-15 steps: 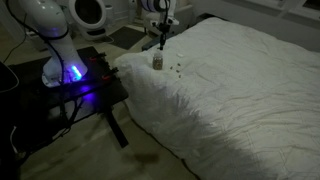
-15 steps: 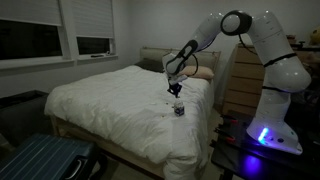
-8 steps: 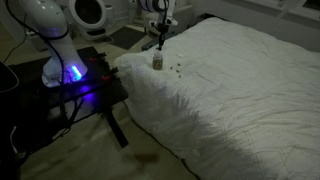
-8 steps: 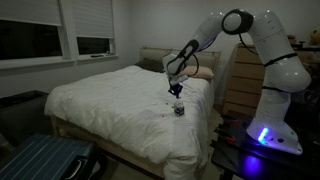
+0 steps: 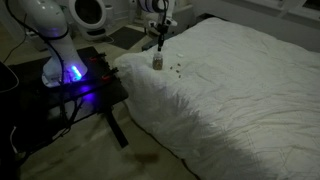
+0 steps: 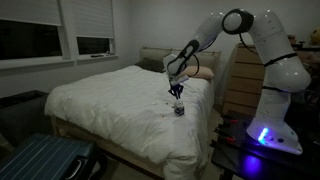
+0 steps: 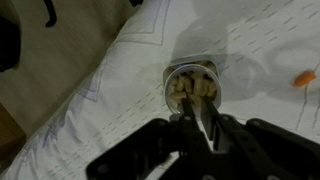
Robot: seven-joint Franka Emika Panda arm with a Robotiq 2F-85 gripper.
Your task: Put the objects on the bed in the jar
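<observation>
Near the edge of the bed point(image 5: 240, 95), the jar point(image 7: 193, 82) stands upright with small brown bits point(image 7: 188, 92) inside. A few loose bits point(image 5: 176, 69) lie just beside it on the cover. Right over the jar's mouth hangs the hand point(image 7: 200, 115), fingers close together; I cannot tell if they touch.

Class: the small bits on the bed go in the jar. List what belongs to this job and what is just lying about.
Belongs to the job: jar, bits, bed, gripper.
Just lying about: suitcase, dresser.
</observation>
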